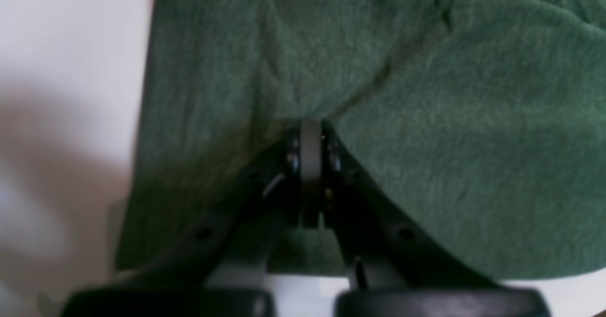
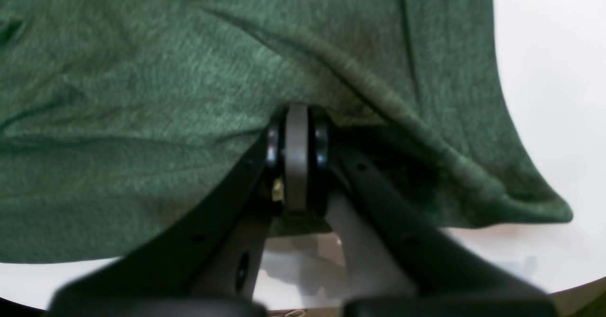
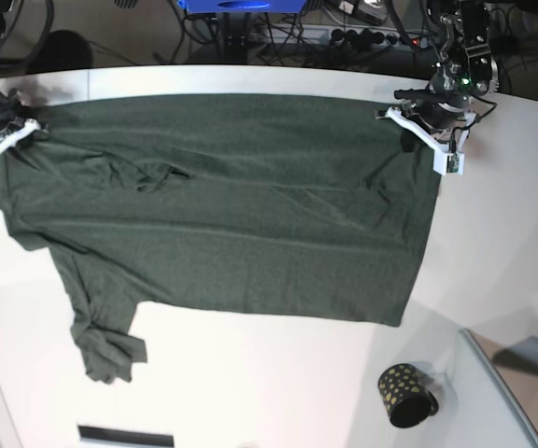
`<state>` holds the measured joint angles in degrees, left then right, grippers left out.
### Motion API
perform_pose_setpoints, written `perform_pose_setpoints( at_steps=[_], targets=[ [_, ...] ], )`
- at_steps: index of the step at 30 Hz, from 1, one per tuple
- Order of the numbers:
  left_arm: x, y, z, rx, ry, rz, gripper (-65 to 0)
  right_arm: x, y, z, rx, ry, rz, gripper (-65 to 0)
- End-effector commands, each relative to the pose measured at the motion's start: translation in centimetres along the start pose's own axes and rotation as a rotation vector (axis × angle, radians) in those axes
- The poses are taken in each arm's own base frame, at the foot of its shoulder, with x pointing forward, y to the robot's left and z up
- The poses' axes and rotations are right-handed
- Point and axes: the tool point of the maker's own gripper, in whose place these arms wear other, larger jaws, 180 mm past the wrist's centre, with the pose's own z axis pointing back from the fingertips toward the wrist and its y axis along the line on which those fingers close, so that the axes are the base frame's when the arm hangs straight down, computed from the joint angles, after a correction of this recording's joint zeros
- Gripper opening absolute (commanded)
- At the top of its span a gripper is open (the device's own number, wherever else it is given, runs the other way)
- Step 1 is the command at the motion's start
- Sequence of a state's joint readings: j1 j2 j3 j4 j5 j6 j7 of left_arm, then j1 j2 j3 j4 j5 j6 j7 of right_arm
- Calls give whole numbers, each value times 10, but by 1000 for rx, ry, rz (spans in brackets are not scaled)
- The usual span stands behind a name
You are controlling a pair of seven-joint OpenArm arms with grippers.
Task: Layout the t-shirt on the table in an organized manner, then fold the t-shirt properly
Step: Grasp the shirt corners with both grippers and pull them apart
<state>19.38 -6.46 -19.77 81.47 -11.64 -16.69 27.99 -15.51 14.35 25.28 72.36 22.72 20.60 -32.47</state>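
Nearest edge: cup point(image 3: 406, 395) standing clear of cloth. Mid-table point(image 3: 250, 373): t-shirt point(image 3: 222, 205) spread mostly flat, one sleeve point(image 3: 106, 341) bunched, wrinkles remaining. Far corners pinched shut by left gripper point(image 1: 310, 132) and right gripper point(image 2: 297, 118). Layout nearly done; folding judged not begun.

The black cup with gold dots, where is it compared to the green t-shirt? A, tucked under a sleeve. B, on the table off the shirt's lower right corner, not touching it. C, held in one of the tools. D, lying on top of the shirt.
B: the cup lies on the bare white table, apart from the t-shirt, beyond its lower right corner in the base view.
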Motion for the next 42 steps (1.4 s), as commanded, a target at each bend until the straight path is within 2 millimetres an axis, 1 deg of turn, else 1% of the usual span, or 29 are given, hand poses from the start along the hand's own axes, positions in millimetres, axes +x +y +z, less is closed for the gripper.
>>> perform_pose_setpoints(
  at_steps=[1,3,5,7,8,10,15,19,21,23,26,28,30,32,33,34,35,39,41,42],
  targets=[
    [1,6,4,14,0,-18,-650,0,-6,5,-9,-4,14,-636],
    [-2,7,7,17,5,-21,-650,-8,-6,6,-9,13,13,-636],
    [1,7,9,18,-5,-30,-650,-21,-9,9,-15,36,13,-636],
    [-1,12,14,25,0,-45,-650,-30,-11,11,-19,52,13,-636],
    [-1,13,16,27,-1,-51,-650,-31,-11,11,-19,54,12,-636],
    [2,12,18,27,-9,-57,-650,-39,-10,11,-17,67,7,-636],
    [7,18,19,35,-14,-74,-650,-40,-9,11,-15,68,7,-636],
    [7,18,19,36,-12,-76,-650,-38,-9,12,-14,62,10,-636],
    [7,18,20,35,-13,-75,-650,-28,-5,18,-11,33,33,-636],
    [12,17,22,33,-27,-77,-650,-13,1,26,-5,-14,65,-636],
    [33,11,28,27,-83,-96,-650,10,9,33,2,-76,91,-636],
    [48,7,34,24,-126,-110,-650,33,13,33,8,-126,95,-636],
    [60,15,43,52,-162,-106,-650,51,14,35,5,-163,108,-636],
    [65,22,47,75,-185,-81,-650,73,19,37,10,-208,116,-636],
    [65,24,47,82,-184,-78,-650,82,20,37,12,-227,117,-636],
    [62,26,46,85,-175,-72,-650,96,17,38,5,-247,130,-636],
    [53,28,42,88,-151,-66,-650,109,16,36,5,-262,131,-636],
    [28,33,33,91,-89,-31,-650,136,24,15,35,-265,104,-636],
    [21,37,31,96,-72,-17,-650,150,26,12,41,-273,125,-636],
    [19,38,31,97,-67,-18,-650,156,32,10,50,-275,143,-636]
  ],
)
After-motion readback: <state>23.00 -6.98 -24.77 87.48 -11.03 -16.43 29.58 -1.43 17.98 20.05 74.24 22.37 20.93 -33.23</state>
